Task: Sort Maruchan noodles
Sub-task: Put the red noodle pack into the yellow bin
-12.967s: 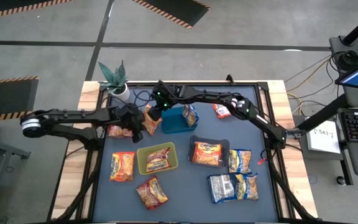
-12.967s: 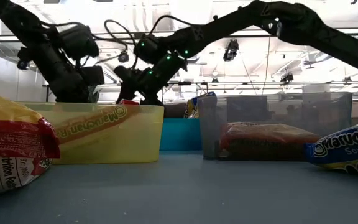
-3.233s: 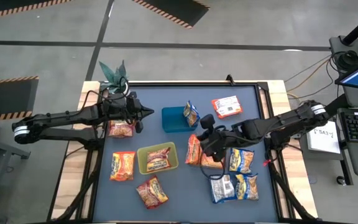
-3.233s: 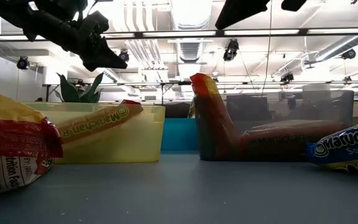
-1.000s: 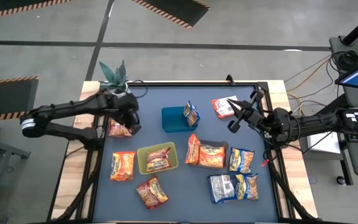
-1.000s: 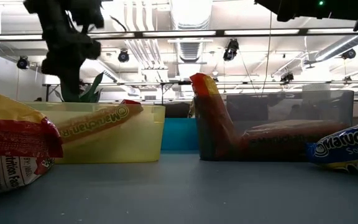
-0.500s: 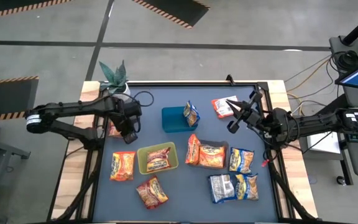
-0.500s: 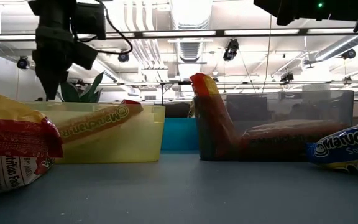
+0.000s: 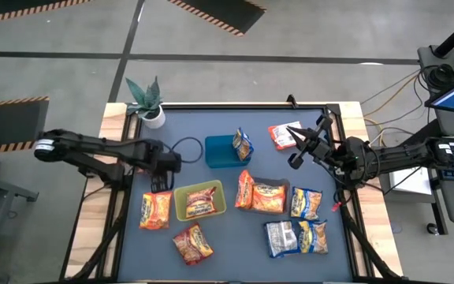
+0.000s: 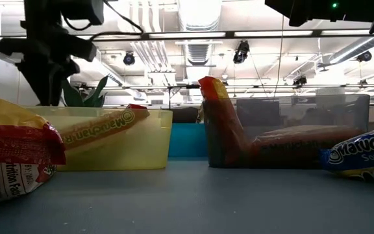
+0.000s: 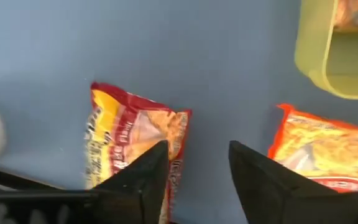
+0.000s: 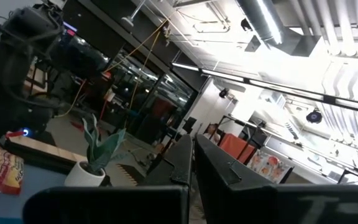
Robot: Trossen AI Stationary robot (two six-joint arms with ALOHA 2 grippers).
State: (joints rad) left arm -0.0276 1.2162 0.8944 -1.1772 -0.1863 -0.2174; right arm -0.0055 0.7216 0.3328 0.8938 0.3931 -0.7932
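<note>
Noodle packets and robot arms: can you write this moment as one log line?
left gripper: open, empty, above red-yellow crinkly noodle packet | right gripper: shut, raised beside red-white noodle packet | yellow-green tray: one packet inside

Packet in the yellow tray: "Maruchan", slanted along its edge.
Blue packet at the right: "Maruchan", with "Soy Sa" under it, cut off.
Red-and-yellow packet at the left: "trition Fa", partly cut off.

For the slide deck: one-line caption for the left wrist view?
Left tool open above the blue mat, a red-and-yellow noodle packet beneath it, an orange packet and the yellow-green tray alongside.
</note>
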